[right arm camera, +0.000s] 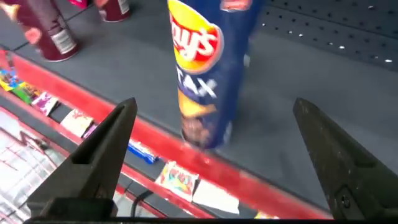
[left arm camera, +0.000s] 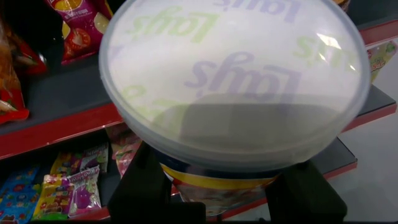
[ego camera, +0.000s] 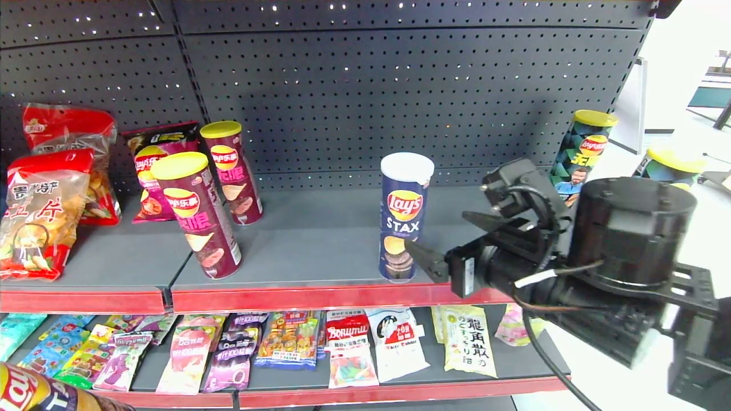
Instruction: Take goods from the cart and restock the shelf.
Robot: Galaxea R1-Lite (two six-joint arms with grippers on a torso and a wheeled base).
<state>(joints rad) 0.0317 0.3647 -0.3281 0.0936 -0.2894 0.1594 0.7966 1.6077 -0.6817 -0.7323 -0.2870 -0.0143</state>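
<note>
The blue can (ego camera: 405, 217) stands upright on the upper shelf (ego camera: 308, 245), close to its red front edge (ego camera: 320, 297). The right gripper (ego camera: 442, 234), at the can's 3 o'clock, is wide open, empty, and not touching it. I judge this can is placed, and the arm must next retreat without knocking it. The left gripper (left arm camera: 221, 190) clamps a second can (left arm camera: 230, 74), probably next to be shelved.

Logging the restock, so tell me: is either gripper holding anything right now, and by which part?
The left gripper holds a chips can by its side, below the lid. The right gripper is open, holding nothing.
</note>
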